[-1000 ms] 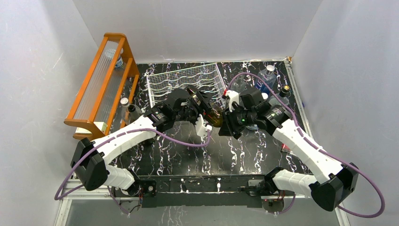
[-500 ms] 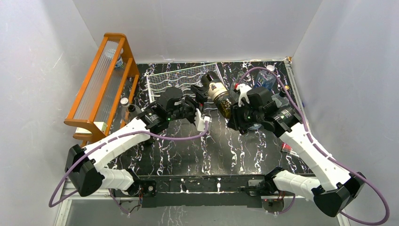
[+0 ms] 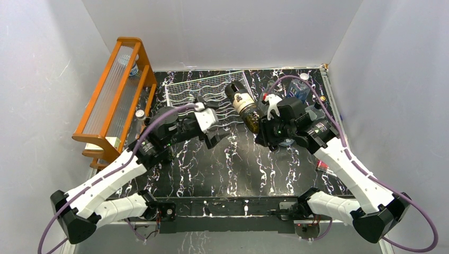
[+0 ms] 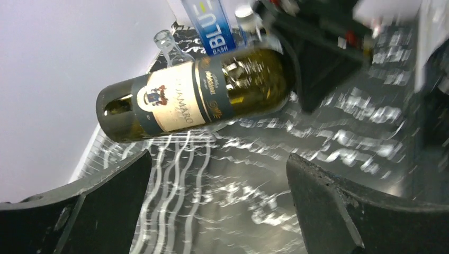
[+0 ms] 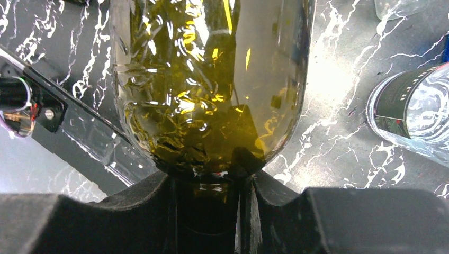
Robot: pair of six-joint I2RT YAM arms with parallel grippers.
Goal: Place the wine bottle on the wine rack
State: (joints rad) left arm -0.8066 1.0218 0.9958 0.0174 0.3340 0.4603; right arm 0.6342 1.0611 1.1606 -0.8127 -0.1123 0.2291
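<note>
The wine bottle (image 3: pixel 242 103) is olive-green glass with a cream label. My right gripper (image 3: pixel 260 127) is shut on its neck and holds it in the air, base toward the back, over the right end of the wine rack (image 3: pixel 182 92). In the right wrist view the bottle's shoulder (image 5: pixel 212 84) fills the frame and its neck sits between my jaws. In the left wrist view the bottle (image 4: pixel 196 95) hangs above the rack's wavy wires (image 4: pixel 174 180). My left gripper (image 3: pixel 218 138) is open and empty, left of the bottle, near the rack's front edge.
A tall orange wooden shelf (image 3: pixel 114 90) stands at the left with small bottles beside it. Clear water bottles (image 3: pixel 302 87) stand at the back right, one with a blue label (image 4: pixel 212 26). White walls close in the black marbled table (image 3: pixel 249 169).
My left gripper has let go of the bottle and drawn back toward the left. My right gripper has carried the bottle up and back toward the rack.
</note>
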